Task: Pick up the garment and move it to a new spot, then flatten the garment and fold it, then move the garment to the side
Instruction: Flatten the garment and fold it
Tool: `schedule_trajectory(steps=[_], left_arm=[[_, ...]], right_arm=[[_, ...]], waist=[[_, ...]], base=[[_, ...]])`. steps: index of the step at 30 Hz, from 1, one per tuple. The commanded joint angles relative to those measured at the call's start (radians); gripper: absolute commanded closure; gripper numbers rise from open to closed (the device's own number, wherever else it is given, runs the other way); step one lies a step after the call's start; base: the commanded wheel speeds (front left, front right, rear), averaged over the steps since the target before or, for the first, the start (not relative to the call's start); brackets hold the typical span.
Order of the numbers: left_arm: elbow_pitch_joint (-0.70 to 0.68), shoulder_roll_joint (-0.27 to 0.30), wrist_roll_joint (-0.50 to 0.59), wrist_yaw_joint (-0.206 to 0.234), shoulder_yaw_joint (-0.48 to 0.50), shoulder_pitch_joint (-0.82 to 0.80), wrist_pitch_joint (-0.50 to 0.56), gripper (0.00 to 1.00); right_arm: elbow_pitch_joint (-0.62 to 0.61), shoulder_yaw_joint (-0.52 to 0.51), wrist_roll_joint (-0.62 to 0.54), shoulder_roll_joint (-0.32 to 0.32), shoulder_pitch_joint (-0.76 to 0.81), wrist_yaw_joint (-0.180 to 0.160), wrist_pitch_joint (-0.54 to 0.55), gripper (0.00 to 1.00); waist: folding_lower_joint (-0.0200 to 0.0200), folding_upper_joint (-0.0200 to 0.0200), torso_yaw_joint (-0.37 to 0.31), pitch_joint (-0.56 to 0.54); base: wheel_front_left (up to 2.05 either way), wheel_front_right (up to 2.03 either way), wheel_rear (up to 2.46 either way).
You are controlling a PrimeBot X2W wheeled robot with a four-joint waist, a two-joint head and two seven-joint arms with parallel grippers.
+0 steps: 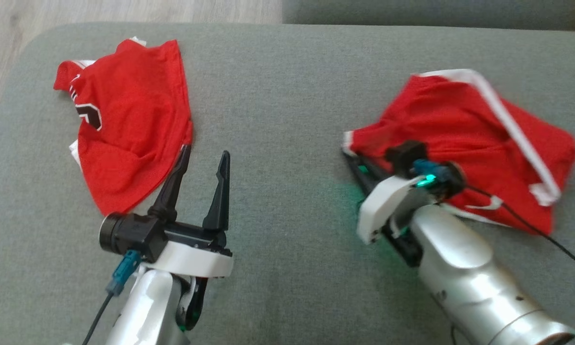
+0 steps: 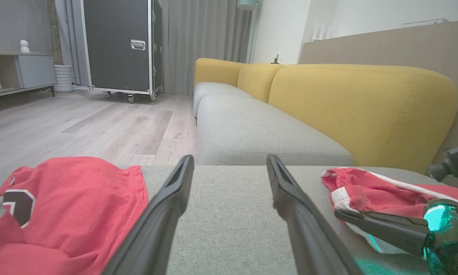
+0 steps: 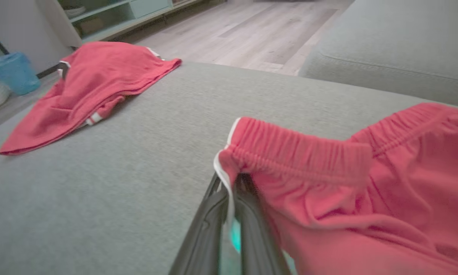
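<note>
We are looking at the red shorts (image 1: 464, 139) lying crumpled on the right part of the grey cushion (image 1: 287, 96), their white side stripes facing up. The right gripper (image 3: 230, 189) is pinching the end of their elastic waistband (image 3: 297, 152), its fingers closed tight on the white-edged hem, low against the cushion. The left gripper (image 1: 206, 151) is hovering over the cushion's left half with its fingers spread wide and nothing between them. One of its fingertips is pointing at the lower edge of a red jersey (image 1: 129, 124) that is lying on the cushion's left end. Past that end of the cushion, a blue bin (image 3: 13, 72) is standing on the floor, its inside hidden from us. Behind it a shelf unit (image 3: 110, 15) is holding what seem to be dishes in an open compartment, though they are blurred.
</note>
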Motion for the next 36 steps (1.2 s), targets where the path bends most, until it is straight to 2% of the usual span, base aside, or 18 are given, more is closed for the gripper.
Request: schedule_trajectory(steps=[1, 8, 10, 15, 21, 30, 36], left_arm=[[-0.027, 0.003, 0.007, 0.007, 0.036, -0.03, -0.005, 0.0], [-0.022, 0.003, 0.013, 0.006, 0.045, -0.012, -0.005, 0.0], [-0.022, 0.003, 0.014, 0.006, 0.048, -0.006, -0.005, 0.0], [-0.027, 0.003, 0.016, 0.007, 0.059, 0.006, -0.005, 0.0], [-0.033, 0.003, 0.015, 0.009, 0.067, 0.012, -0.005, 0.0], [-0.045, 0.003, 0.018, 0.012, 0.085, 0.035, -0.005, 0.0], [-0.056, 0.003, 0.02, 0.013, 0.095, 0.047, -0.005, 0.0]], right_arm=[[-0.048, 0.046, 0.028, 0.018, -0.001, -0.001, -0.014, 1.0], [-0.159, 0.281, 0.175, 0.018, 0.026, -0.001, 0.018, 1.0], [-0.164, 0.326, 0.194, 0.018, 0.024, -0.001, 0.027, 0.0], [-0.146, 0.373, 0.207, 0.018, 0.005, -0.001, 0.023, 0.0], [-0.121, 0.339, 0.208, 0.018, -0.009, -0.001, -0.012, 0.0], [-0.091, 0.17, 0.177, -0.048, 0.025, -0.001, -0.062, 0.0], [-0.109, -0.03, 0.128, -0.095, 0.074, -0.001, -0.102, 0.0]], waist=[[0.0, 0.0, -0.006, -0.006], [0.0, 0.0, -0.026, -0.037], [0.0, 0.0, -0.033, -0.046], [0.0, 0.0, -0.058, -0.068], [0.0, 0.0, -0.084, -0.094], [0.0, 0.0, -0.143, -0.139], [0.0, 0.0, -0.187, -0.158]], base=[[0.0, 0.0, 0.0], [0.0, 0.0, 0.0], [0.0, 0.0, 0.0], [0.0, 0.0, 0.0], [0.0, 0.0, 0.0], [0.0, 0.0, 0.0], [0.0, 0.0, 0.0]])
